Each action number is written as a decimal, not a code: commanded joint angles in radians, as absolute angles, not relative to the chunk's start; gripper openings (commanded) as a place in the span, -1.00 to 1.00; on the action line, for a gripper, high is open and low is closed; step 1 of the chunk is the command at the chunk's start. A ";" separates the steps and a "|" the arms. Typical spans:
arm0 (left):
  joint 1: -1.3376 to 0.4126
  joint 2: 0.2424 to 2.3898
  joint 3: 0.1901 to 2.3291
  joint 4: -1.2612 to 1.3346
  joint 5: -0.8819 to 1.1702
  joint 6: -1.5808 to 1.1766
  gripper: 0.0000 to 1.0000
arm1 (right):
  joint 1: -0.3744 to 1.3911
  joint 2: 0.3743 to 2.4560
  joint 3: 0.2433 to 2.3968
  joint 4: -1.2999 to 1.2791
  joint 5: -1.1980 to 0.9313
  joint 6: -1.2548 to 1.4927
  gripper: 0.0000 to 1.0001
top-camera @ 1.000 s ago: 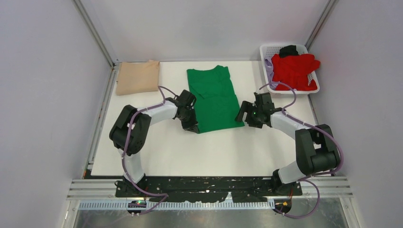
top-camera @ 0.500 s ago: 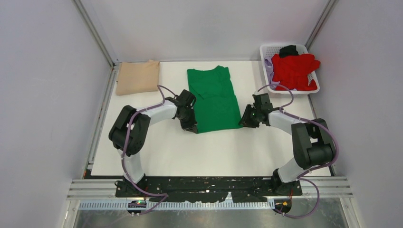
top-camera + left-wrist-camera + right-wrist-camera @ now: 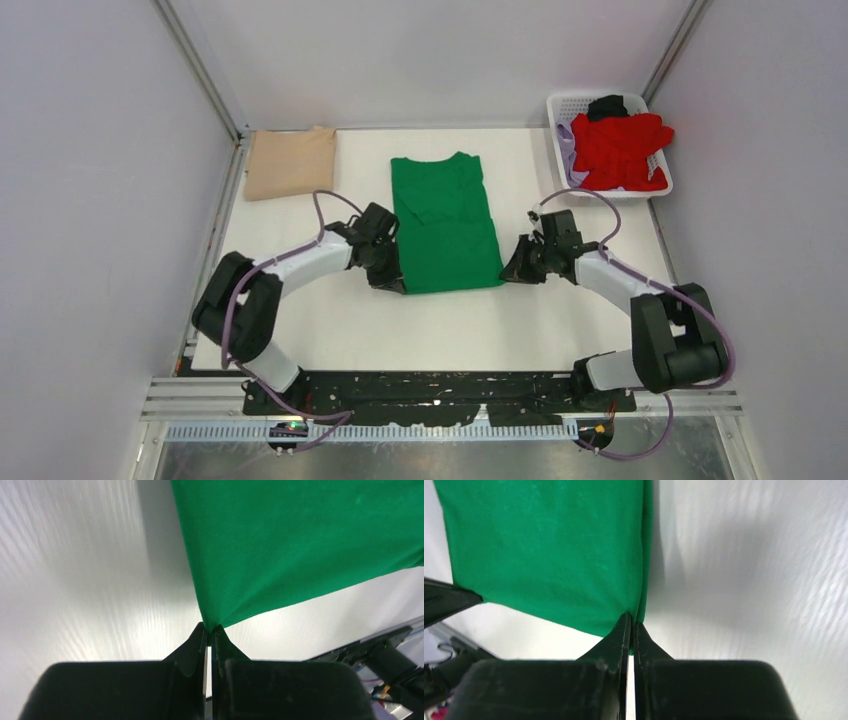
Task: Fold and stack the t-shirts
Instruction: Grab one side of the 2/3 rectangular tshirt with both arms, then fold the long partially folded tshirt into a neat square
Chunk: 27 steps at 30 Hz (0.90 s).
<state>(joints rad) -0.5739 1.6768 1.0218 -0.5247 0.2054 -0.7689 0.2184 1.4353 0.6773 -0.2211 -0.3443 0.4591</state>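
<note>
White tabletop (image 3: 330, 330) carries your green t-shirt (image 3: 445, 220) at its middle, collar away from the arms | your left gripper (image 3: 392, 285) is clamped on its near left corner | your right gripper (image 3: 508, 272) is clamped on its near right corner | tan t-shirt (image 3: 290, 163) lies folded far left | red t-shirt (image 3: 620, 148) sits in the white basket (image 3: 562, 105) far right
</note>
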 commanded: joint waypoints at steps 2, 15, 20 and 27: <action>-0.619 1.413 0.863 -0.576 0.231 -0.726 -1.00 | 0.273 1.205 0.598 -0.414 -0.452 0.370 -0.89; -0.632 1.048 0.832 -0.641 0.423 -0.687 -1.00 | 0.390 0.706 0.625 -0.502 -0.522 0.449 -0.90; -0.544 1.143 0.918 -0.551 0.445 -0.662 -1.00 | 0.388 0.785 0.689 -0.358 -0.414 0.494 -0.90; -0.418 1.330 1.045 -0.423 0.550 -0.661 -1.00 | 0.331 0.945 0.809 -0.266 -0.358 0.503 -0.89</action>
<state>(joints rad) -0.4728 1.2530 0.9554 -0.5446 0.4545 -0.6765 0.3649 0.8841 0.7101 -0.3809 -0.4038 0.4847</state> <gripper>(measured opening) 0.023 0.067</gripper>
